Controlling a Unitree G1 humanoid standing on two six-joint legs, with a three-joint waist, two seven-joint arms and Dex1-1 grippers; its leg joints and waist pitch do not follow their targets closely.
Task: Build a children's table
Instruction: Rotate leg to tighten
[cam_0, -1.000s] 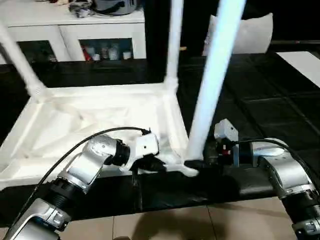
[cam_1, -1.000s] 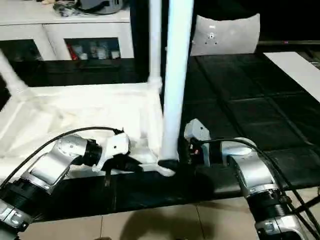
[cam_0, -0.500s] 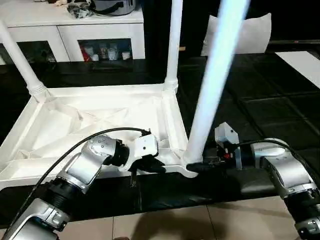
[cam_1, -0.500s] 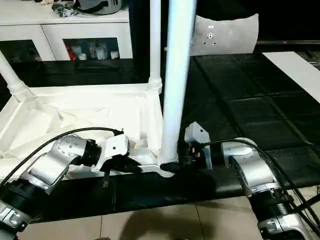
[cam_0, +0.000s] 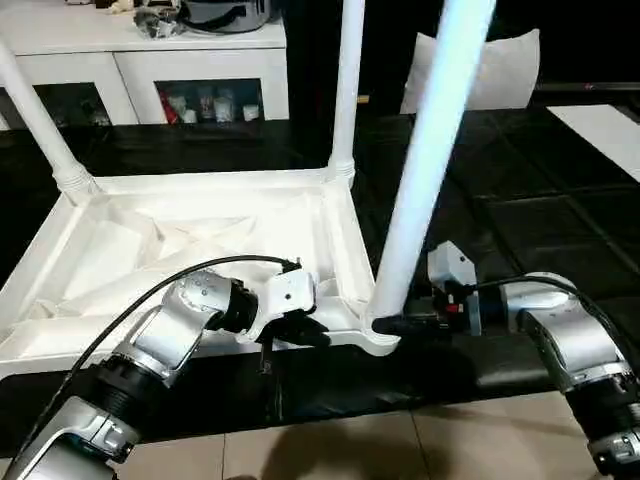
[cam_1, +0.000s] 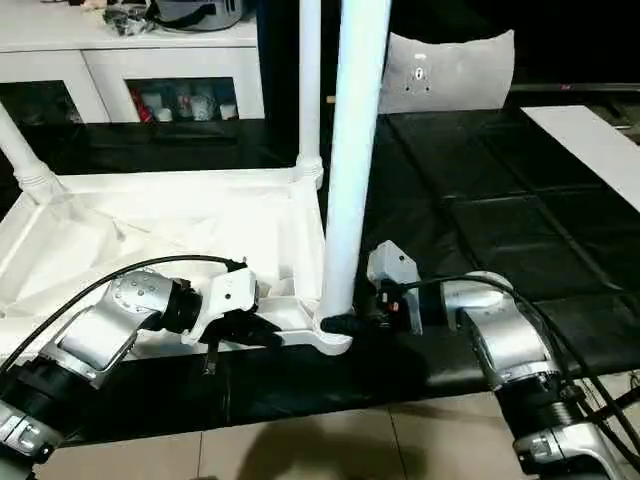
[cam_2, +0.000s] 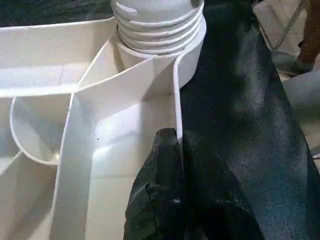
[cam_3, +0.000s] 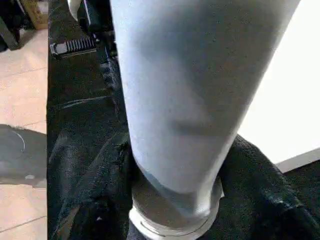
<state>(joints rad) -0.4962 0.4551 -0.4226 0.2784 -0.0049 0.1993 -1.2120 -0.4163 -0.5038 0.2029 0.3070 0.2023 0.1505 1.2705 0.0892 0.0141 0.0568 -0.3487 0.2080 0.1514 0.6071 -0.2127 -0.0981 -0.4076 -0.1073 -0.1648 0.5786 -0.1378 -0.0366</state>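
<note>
Across the middle of the frame, the children's table is lying upside down on a black mat, with its ribbed underside facing up so the legs can go into the round corner sockets. Two legs are already standing up at the far corners, one at the upper left and one near the top middle. A third leg is rising from the near right corner socket, leaning a little toward the upper right. The right gripper is reaching in from the lower right, and its black fingers are closing around the bottom of this leg, probably to turn or push it into the socket. The left gripper is coming in from the lower left, and its fingers are pinching the thin near rim of the table top, likely to keep the table from sliding while the leg is going in. White cabinets are sitting along the top left.
</note>
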